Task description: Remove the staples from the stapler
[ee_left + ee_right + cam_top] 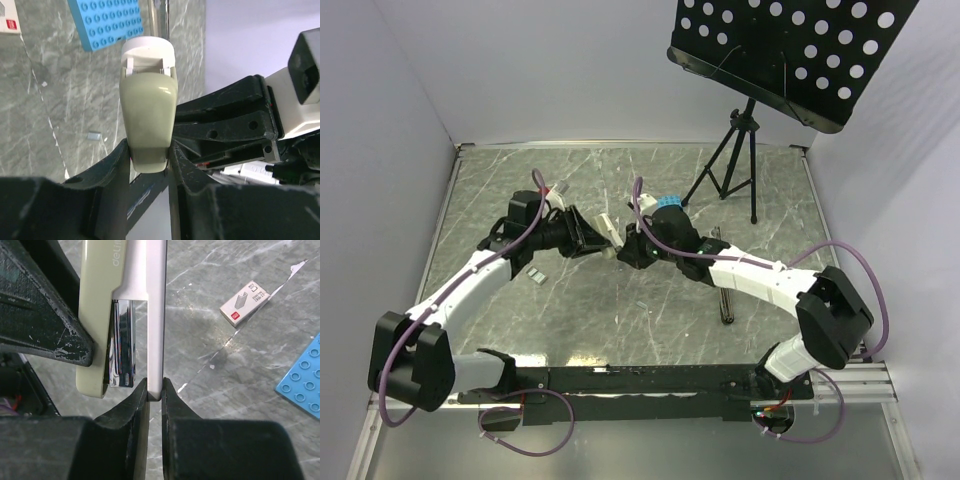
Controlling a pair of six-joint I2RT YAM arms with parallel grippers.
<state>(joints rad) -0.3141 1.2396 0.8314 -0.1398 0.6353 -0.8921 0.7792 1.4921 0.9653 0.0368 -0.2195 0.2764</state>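
The stapler (610,246) is held up between both arms above the middle of the table. It has a pale cream top (148,100), a chrome magazine (122,342) and a thin white base (156,315). The top is swung apart from the base, and the magazine shows in the gap. My left gripper (148,150) is shut on the rounded end of the cream top. My right gripper (155,385) is shut on the end of the white base. The two grippers (595,240) (628,246) meet almost tip to tip. I cannot see any staples inside the magazine.
On the table lie a small staple box (248,302), a blue studded plate (670,203) and small silvery pieces (533,273). A slim black bar (724,290) lies to the right. A black tripod (730,165) with a perforated stand top (790,50) is at the back.
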